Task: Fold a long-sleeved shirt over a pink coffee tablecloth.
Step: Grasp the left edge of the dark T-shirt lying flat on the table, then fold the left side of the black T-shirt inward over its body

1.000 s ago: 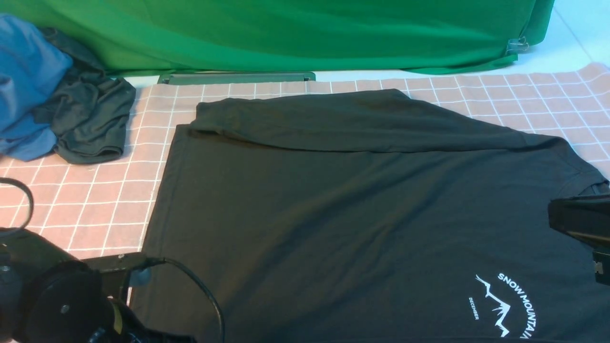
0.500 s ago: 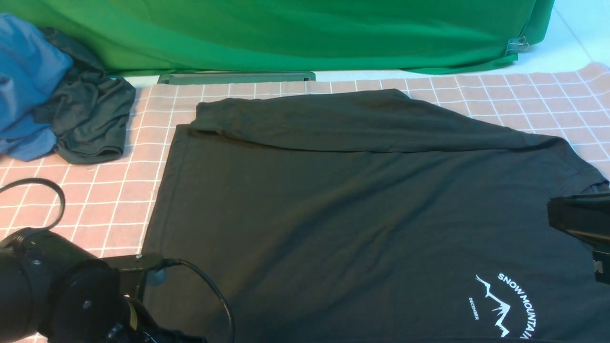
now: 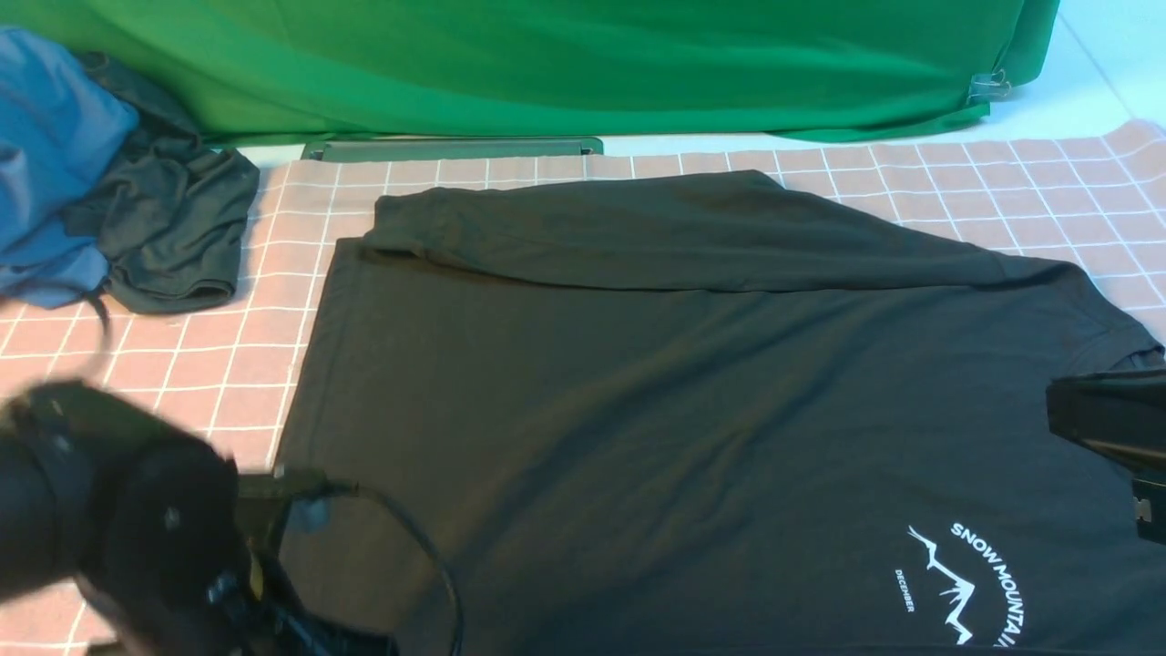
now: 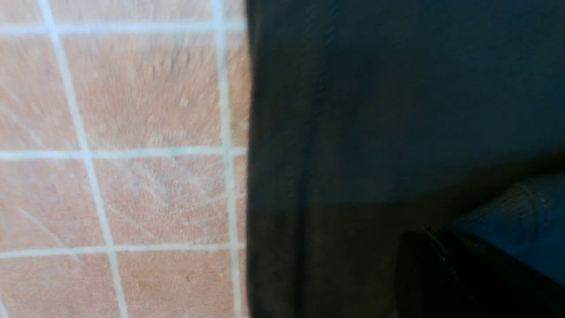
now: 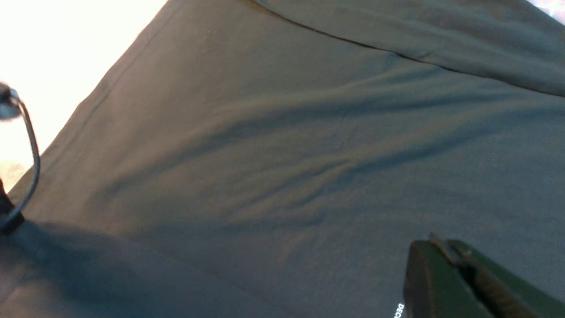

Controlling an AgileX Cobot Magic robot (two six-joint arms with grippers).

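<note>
Left wrist view: left claw (image 4: 426,265) closed at the long-sleeved shirt (image 4: 397,110) hem, likely for folding. Right claw (image 5: 437,254) closed; holds unconfirmed.

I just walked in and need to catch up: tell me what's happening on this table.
A two-armed robot is folding a large black cotton long-sleeved shirt laid flat on a pink white-gridded tablecloth. One sleeve already lies folded across the body's far edge. The left hand is shut at the hem; whether it pinches fabric isn't clear. The right hand is shut over the chest, near the white mountain print.
</note>
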